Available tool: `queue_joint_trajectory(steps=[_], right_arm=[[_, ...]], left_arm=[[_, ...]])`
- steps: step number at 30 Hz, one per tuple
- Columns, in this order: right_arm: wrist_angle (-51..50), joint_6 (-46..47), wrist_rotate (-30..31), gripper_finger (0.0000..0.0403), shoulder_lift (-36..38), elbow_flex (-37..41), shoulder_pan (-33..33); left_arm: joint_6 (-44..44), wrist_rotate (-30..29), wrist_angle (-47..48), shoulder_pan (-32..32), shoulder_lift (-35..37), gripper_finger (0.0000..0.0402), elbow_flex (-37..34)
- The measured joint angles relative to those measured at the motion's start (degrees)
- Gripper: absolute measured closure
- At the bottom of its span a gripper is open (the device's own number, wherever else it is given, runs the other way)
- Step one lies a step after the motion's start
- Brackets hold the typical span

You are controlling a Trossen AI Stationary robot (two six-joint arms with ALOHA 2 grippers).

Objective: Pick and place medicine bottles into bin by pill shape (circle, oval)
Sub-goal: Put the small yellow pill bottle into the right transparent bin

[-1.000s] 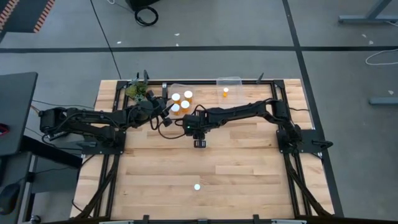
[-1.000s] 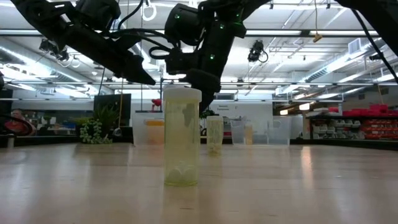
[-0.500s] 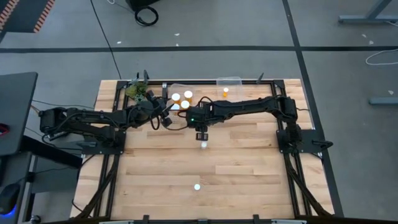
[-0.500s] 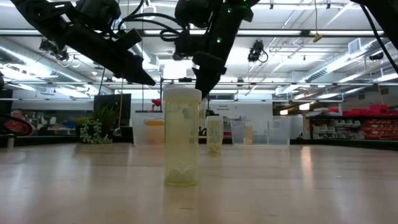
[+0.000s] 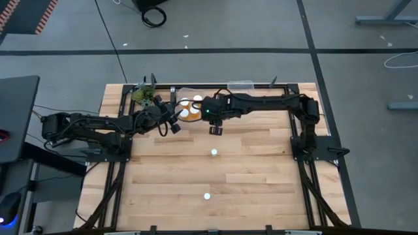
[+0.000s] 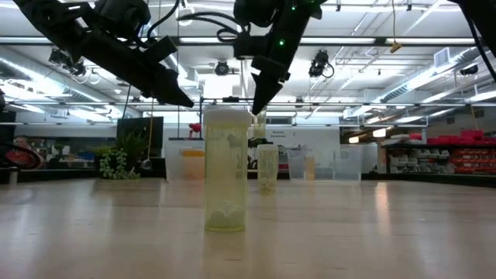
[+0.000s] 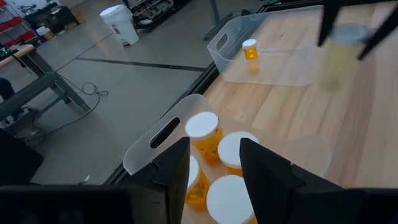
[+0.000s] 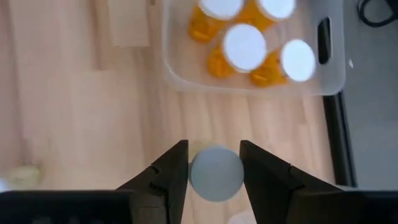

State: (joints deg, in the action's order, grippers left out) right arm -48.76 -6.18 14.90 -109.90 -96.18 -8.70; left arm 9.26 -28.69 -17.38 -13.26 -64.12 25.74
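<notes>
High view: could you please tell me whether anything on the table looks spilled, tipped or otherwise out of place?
Nothing stands out. The nearest bottle and the middle bottle stand upright on the table. The right gripper holds a third bottle squarely, just short of the bin, near which the left gripper hovers.

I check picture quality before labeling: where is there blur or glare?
Right wrist view: the cap held in the right end effector is soft, the binned bottles' caps overexposed. Left wrist view: the held bottle looks blurred. Low view: the nearest bottle appears washed out under bright ceiling lights.
</notes>
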Motion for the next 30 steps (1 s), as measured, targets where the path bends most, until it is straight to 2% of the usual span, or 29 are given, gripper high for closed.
queue_joint_trajectory(steps=[12,30], right_arm=[[-5.7,-0.1,0.0,0.0254,0.8,0.0,-5.8],[-9.7,-0.4,-0.2,0.0254,0.9,0.0,-10.8]], left_arm=[[-0.2,0.0,0.9,0.0,0.0,0.0252,0.0],[-1.1,0.0,2.0,0.0,0.0,0.0246,0.0]])
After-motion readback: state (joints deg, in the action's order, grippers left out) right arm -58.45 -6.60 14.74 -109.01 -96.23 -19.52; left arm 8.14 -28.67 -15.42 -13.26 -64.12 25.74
